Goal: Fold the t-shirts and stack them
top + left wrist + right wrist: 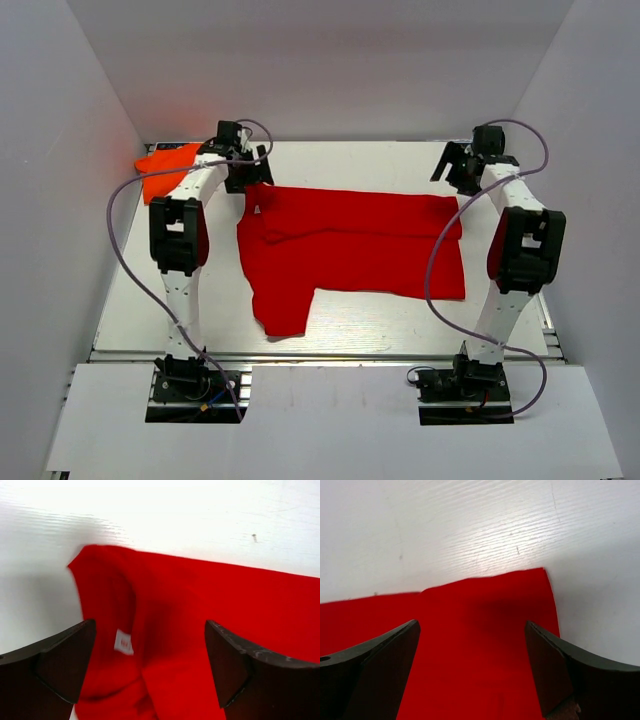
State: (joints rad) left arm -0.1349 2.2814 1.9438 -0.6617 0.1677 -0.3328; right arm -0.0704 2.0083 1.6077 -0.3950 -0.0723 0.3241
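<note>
Evidently soft, light cotton: red t-shirt lay part-folded on the counter, orange t-shirt folded far-left. Left end effector and right end effector hung released over red's 2 far corners, the likely pinch points.

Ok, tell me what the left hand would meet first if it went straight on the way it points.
Most likely the red t-shirt: the open left hand points down at its collar end, with the white neck label just ahead of it. How far above the cloth it hangs is unclear.
</note>
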